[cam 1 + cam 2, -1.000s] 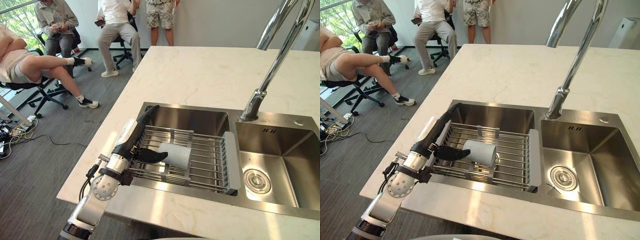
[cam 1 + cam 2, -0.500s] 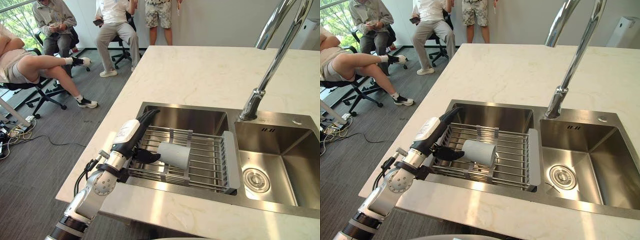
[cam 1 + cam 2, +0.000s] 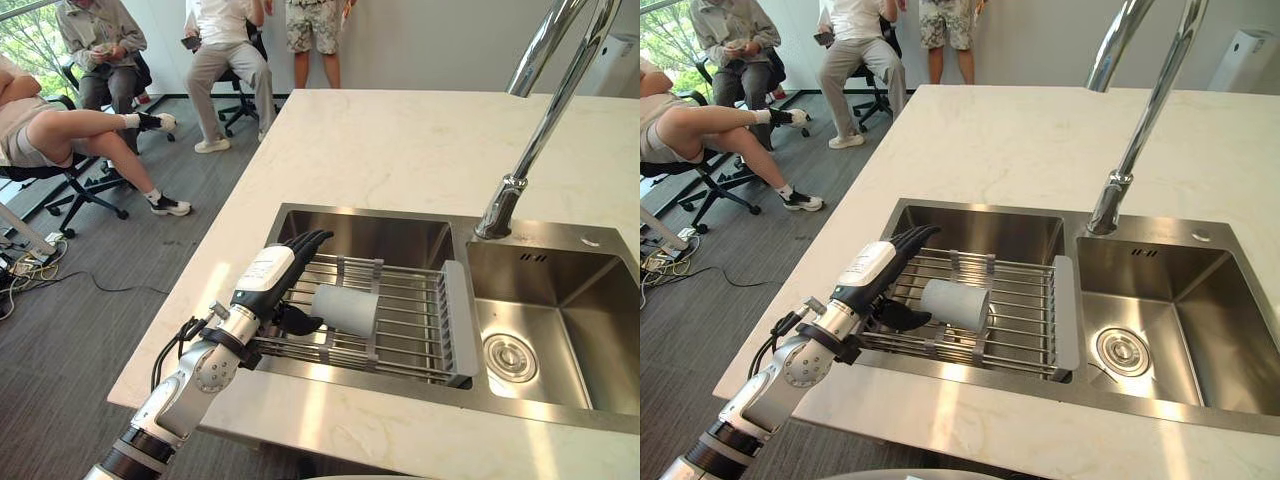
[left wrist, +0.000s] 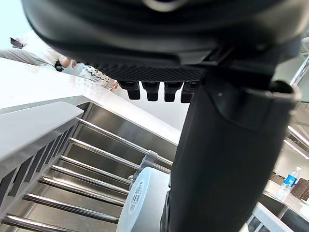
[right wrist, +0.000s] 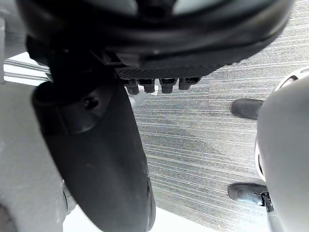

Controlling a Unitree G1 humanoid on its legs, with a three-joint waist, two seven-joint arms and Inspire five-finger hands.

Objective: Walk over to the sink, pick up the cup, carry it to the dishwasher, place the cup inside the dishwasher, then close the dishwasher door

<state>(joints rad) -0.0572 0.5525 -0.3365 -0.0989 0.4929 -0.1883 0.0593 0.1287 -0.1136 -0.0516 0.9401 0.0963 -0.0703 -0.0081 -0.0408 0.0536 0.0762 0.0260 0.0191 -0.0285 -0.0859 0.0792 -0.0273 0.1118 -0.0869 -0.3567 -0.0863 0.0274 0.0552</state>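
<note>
My left hand (image 3: 267, 283) is down in the left basin of the sink (image 3: 372, 237), spread wide: the fingers (image 3: 305, 243) lie straight out over the far-left part of the wire rack (image 3: 412, 332), and the thumb (image 3: 300, 322) sits low at the left end of the cup (image 3: 345, 309), touching it or just short; I cannot tell which. Nothing is held yet. The cup lies on its side across the bars near the middle of the rack.

I see the main risk in that round body on smooth bars. If my thumb pushes before the fingers come down over the far side, the cup may roll or slide right, out of reach. If I close too early, I may pinch only the rim, so the cup tips out as I lift. My fingers could also catch between the bars.

My right hand (image 5: 96, 159) hangs slack over the floor, holding nothing.
</note>
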